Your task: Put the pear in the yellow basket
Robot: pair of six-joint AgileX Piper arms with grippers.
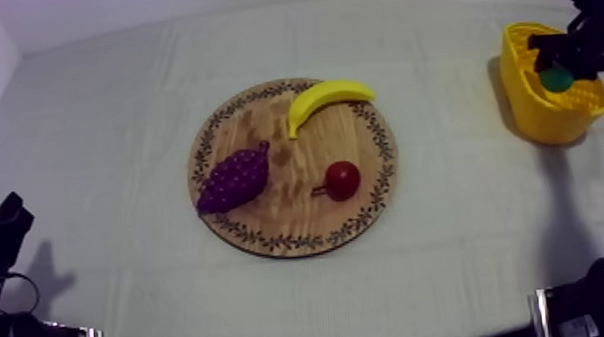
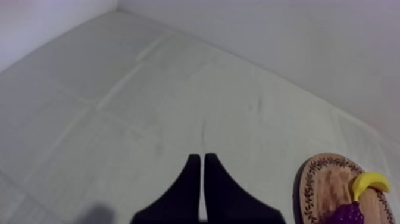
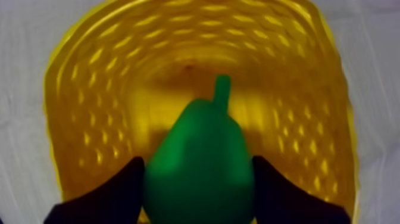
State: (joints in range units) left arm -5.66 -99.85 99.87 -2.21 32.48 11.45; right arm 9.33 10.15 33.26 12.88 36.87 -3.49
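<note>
Our right pincer (image 3: 199, 179) is releasing the pear (image 3: 199, 158) over the yellow basket (image 3: 83, 89), clear of the wooden board (image 1: 300, 231); our left pincer (image 2: 199, 159) rests narrow.

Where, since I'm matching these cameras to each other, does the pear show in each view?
Top view: the pear is in the right gripper, over the yellow basket at far right.
Right wrist view: between the fingers, over the basket's inside.
Left wrist view: faces the cloth and the wooden board's edge, away from the basket.
Shared landmarks: basket for top and right wrist; board for top and left wrist.
</note>
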